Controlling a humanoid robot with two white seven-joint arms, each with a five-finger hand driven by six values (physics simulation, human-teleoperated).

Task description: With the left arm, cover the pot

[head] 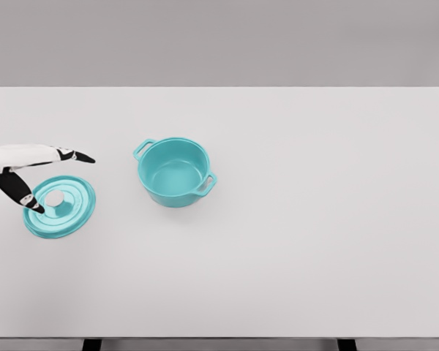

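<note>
A teal pot (174, 172) with two side handles stands uncovered on the white table (314, 219), left of the middle. Its teal lid (61, 207) with a grey knob (55, 197) lies flat on the table to the pot's left. My left hand (58, 181) reaches in from the left edge and hovers over the lid's upper left part. Its fingers (77, 156) are spread, with the thumb (31, 202) pointing down beside the knob, and it holds nothing. The right arm does not show.
The table's front edge runs along the bottom of the view, with dark legs below it. A grey wall stands behind the far edge.
</note>
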